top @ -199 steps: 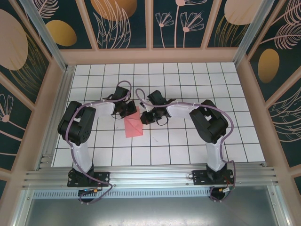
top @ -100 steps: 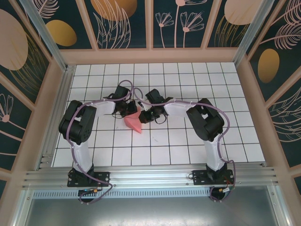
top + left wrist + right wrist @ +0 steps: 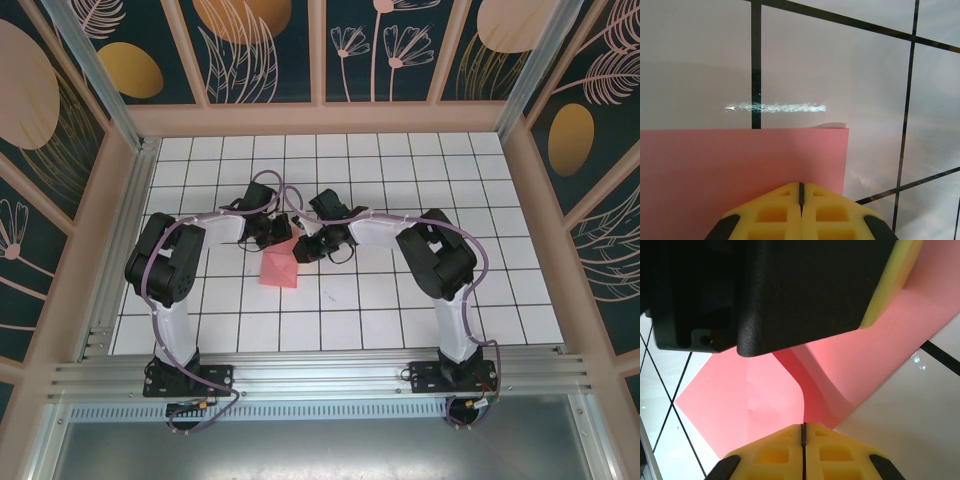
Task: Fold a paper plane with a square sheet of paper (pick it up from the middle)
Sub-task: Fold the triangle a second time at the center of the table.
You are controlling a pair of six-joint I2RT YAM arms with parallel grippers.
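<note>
The square sheet of paper (image 3: 277, 270) is pink-red and hangs bent between both grippers at the middle of the gridded table. My left gripper (image 3: 284, 238) is shut on top of it. In the left wrist view the sheet (image 3: 740, 165) spreads out from the shut yellow fingertips (image 3: 801, 186). My right gripper (image 3: 302, 247) is close beside it and shut too. In the right wrist view a curled fold of the sheet (image 3: 755, 400) runs straight into the seam of the shut jaws (image 3: 803, 427). The left gripper's yellow finger (image 3: 895, 275) looms just above. The paper plane is not made yet.
The white table with black grid lines (image 3: 400, 170) is boxed in by wooden walls (image 3: 125, 190) on three sides. An aluminium rail (image 3: 320, 375) runs along the near edge. The two arms bend inward, so their elbows (image 3: 160, 265) (image 3: 445, 260) flank the sheet.
The right gripper has shifted slightly left, closer to the left gripper. The sheet bunched up half a second ago and now hangs more spread, a little further left.
</note>
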